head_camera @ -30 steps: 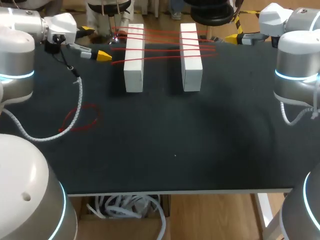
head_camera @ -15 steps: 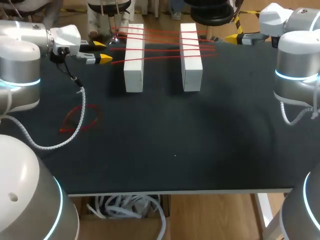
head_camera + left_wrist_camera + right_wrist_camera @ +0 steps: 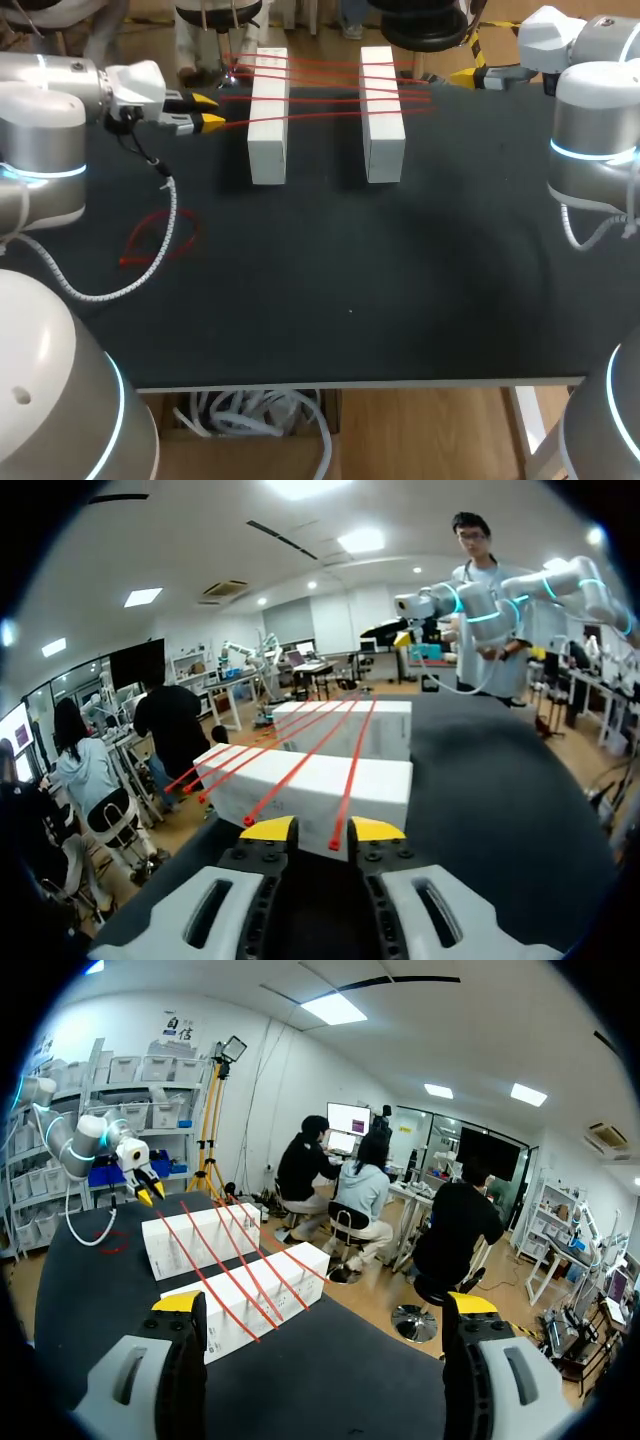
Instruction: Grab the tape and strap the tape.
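Tape (image 3: 325,97) in thin red lines was stretched across two white blocks, the left block (image 3: 268,120) and the right block (image 3: 382,115), set side by side on the black worktop (image 3: 350,300). The left gripper (image 3: 208,110) was held just beside the left block, its fingers a little apart, and one tape end was seen between them. The right gripper (image 3: 325,1305) was held well apart from the blocks, its fingers wide apart. A loose red loop (image 3: 192,228) was seen near the left arm.
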`<state>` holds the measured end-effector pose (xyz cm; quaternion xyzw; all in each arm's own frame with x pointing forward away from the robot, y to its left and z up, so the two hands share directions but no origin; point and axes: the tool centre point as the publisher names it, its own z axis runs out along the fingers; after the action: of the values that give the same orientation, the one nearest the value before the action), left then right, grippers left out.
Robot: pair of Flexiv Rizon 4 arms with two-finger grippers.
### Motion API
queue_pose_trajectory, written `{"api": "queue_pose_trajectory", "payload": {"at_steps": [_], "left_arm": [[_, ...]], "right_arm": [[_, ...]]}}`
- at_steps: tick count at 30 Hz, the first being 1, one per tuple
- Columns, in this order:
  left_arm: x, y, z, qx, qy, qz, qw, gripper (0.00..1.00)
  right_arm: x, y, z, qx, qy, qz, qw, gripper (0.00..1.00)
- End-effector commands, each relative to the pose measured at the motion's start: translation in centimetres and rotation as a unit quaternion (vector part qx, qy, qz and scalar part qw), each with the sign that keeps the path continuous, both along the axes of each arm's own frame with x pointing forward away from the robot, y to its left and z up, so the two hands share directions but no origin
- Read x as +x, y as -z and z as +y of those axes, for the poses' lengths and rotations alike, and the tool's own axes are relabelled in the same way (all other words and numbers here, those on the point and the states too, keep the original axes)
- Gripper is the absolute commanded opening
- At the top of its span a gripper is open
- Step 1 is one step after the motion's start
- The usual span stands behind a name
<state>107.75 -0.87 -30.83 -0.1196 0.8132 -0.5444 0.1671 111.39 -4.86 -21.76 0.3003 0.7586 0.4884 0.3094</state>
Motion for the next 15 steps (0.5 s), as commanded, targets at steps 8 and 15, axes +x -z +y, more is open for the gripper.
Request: {"api": "queue_pose_trajectory", "payload": {"at_steps": [8,15], "left_arm": [[0.5,1.7,-0.6,-0.011,0.007,-0.007,1.000,0.14],[0.5,2.1,-0.8,-0.015,0.010,-0.014,1.000,0.15]], "right_arm": [[0.0,0.0,-0.1,0.000,-0.001,0.001,1.000,1.00],[0.0,0.0,-0.1,0.000,-0.001,0.001,1.000,1.00]]}}
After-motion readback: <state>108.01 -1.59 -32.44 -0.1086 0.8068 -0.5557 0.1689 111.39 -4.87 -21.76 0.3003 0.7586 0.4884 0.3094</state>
